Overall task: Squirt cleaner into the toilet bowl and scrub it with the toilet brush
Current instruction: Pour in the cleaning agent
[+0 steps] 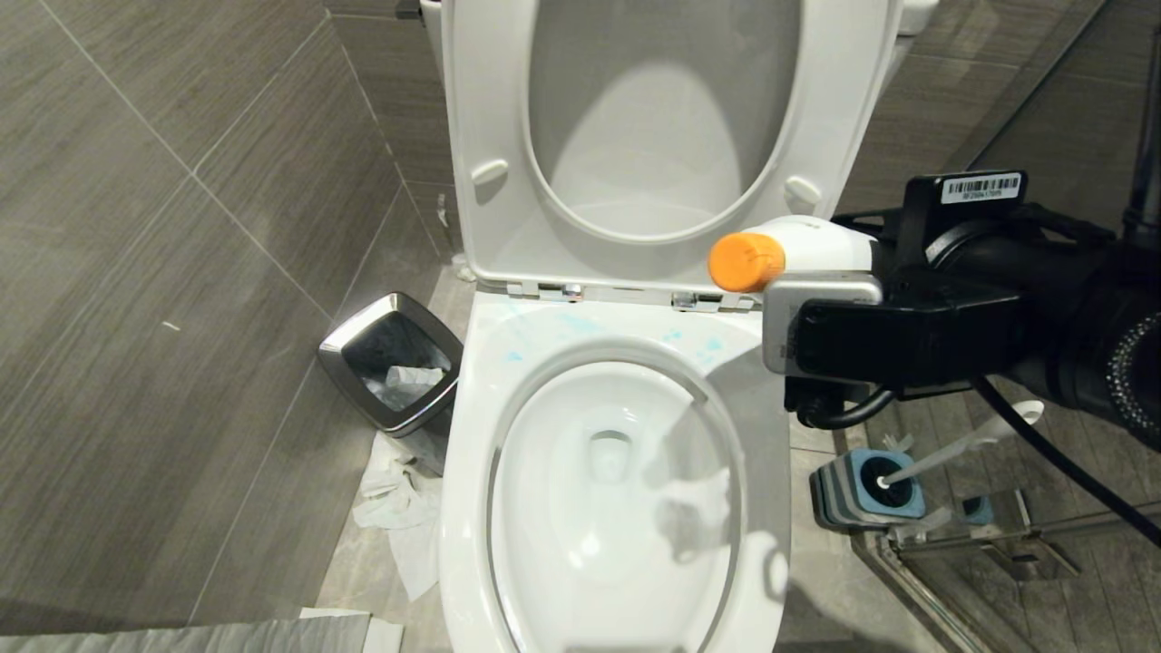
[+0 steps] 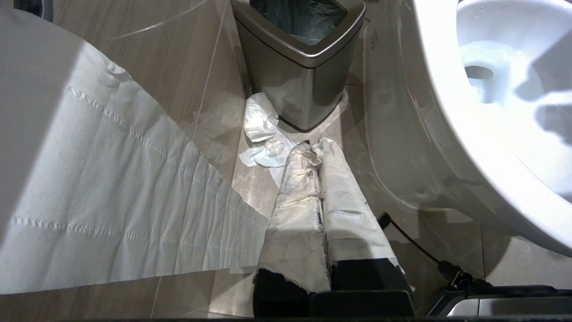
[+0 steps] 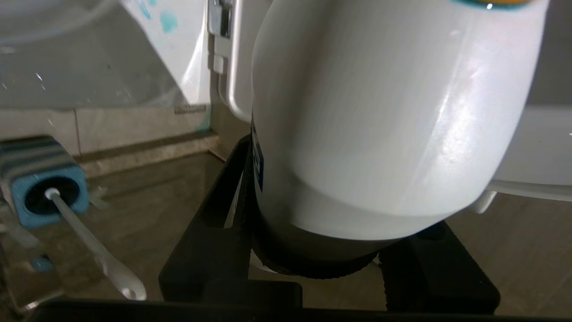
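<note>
**Cleaner bottle held sideways at the back of the toilet bowl**

The cleaner (image 1: 798, 252), a small glossy white plastic bottle with a rounded shoulder and a stubby orange cap, is lying level in the air just above the toilet bowl (image 1: 472, 426), at the bowl's back right corner near the seat hinges. The right gripper (image 3: 321, 250) is clamping it round the lower body, its black fingers (image 3: 210, 232) standing partly apart at the width of the bottle, one pressing on either side. Faint blue smears are dotting the smooth ceramic rim behind the bowl's opening; the seat and lid are standing upright.

To the right of the bowl, on the floor, the toilet brush (image 1: 961, 449) is sitting in its square blue and grey striped holder, its slim white handle leaning away from the bowl.

To the left of the bowl, a dark steel-rimmed waste bin (image 1: 392, 372) is standing among crumpled paper (image 1: 399, 499). The left gripper (image 2: 315, 152) is hanging low there, its paper-wrapped fingers pressed together, gripping nothing.
</note>
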{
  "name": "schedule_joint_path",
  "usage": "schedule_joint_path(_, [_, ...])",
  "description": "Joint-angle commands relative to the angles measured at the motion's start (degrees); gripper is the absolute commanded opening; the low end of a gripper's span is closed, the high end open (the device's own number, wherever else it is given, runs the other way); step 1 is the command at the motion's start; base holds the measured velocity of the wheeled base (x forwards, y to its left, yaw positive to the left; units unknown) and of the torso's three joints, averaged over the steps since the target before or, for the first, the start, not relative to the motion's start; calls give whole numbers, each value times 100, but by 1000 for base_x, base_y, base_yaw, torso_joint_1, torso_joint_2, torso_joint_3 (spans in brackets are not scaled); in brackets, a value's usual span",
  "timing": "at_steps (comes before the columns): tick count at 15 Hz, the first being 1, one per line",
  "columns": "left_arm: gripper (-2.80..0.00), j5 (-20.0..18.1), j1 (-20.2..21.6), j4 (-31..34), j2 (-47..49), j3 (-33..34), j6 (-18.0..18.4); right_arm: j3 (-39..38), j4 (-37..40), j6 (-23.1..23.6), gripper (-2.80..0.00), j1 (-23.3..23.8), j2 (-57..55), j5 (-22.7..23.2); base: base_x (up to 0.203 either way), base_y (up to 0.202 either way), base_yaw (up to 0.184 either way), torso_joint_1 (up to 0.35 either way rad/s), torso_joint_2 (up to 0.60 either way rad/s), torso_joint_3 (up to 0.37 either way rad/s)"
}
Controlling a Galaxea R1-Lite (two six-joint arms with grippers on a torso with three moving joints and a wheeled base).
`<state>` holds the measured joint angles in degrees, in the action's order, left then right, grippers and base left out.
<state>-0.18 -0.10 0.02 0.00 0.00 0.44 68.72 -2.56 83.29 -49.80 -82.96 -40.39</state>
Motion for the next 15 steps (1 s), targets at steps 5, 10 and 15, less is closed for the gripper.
schedule_joint_path(5, [-280,1,1,-2,0,9,0,13,-160,683,-280,-219,-206,-1016,0,0,0,0,0,0])
schedule_joint_path(10, [-280,1,1,2,0,9,0,26,-1330,2095,-280,-663,-547,-1751,0,0,0,0,0,0])
schedule_joint_path(15, [-280,1,1,6,0,9,0,184,-1658,3753,-280,-976,-646,-1789,0,0,0,0,0,0])
